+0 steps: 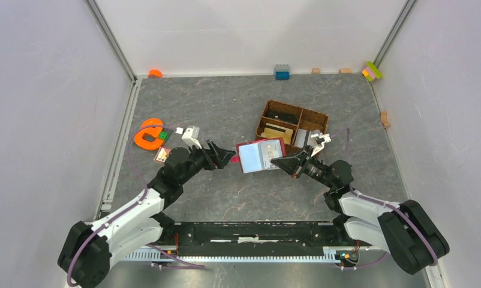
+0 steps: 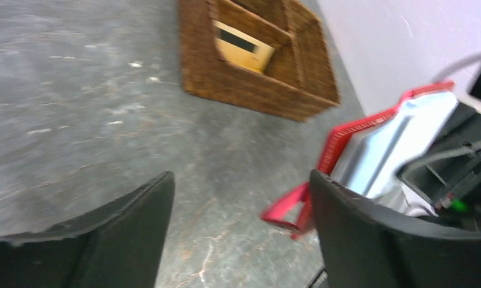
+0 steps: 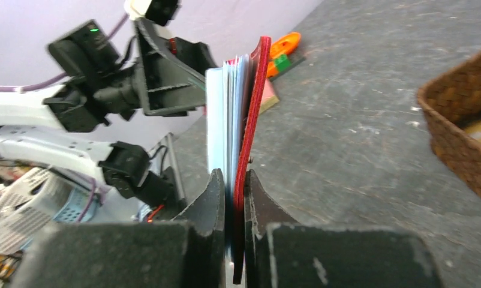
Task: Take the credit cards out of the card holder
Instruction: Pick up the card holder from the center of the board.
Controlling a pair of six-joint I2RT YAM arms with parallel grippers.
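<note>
Red card holder (image 1: 263, 155) gripped over the counter (image 1: 226, 198)
Right end effector (image 1: 280, 161) is clenched on its 3 o'clock edge, credit cards (image 1: 250, 158) tucked inside; left end effector (image 1: 229, 157) stands released at its 9 o'clock, wicker basket (image 1: 298, 108) at 1 o'clock

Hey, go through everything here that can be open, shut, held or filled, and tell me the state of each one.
Small dark red leather-like folding card holder: open, gripped at one edge.
Thin light blue credit cards: tucked inside the card holder.
Left gripper: jaws open, nothing between them.
Right gripper: jaws shut on the card holder.
Brown wicker compartment basket: upright, compartments partly filled.
</note>
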